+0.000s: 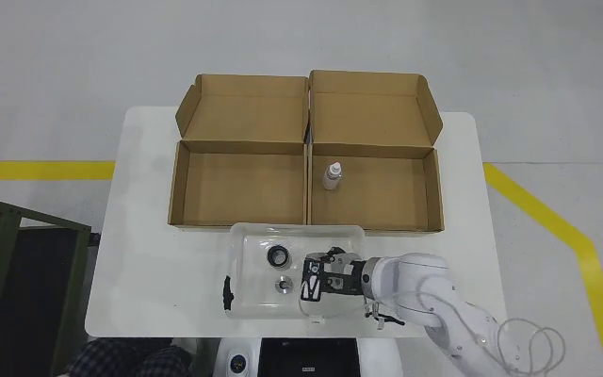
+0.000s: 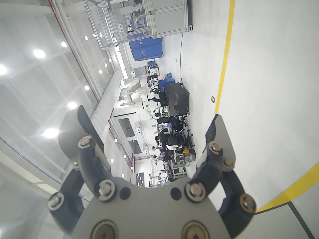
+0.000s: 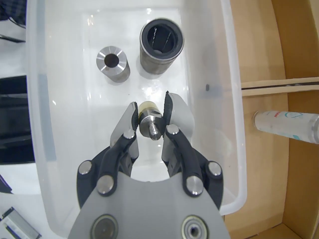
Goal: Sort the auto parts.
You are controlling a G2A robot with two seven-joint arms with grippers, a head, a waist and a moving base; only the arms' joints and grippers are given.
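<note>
inside bin (image 3: 74,105), right fingers (image 3: 180,115) clamp steel threaded stud (image 3: 149,121), cream-tipped; left fingers (image 2: 220,138) apart.

Brown boxes (image 1: 240,188), clear bin (image 3: 231,75) (silver stud (image 3: 148,120), cream-tipped).

On worktop (image 1: 141,236), far side: left box (image 1: 236,188) and right box (image 1: 391,193), touching side by side. In right box, near the shared wall: bottle (image 1: 333,174). Just before both boxes: bin (image 1: 241,234). In bin: sleeve (image 1: 278,255) behind bushing (image 1: 283,285), both left of right tool (image 1: 311,280), clamped around stud (image 3: 149,120).
</note>
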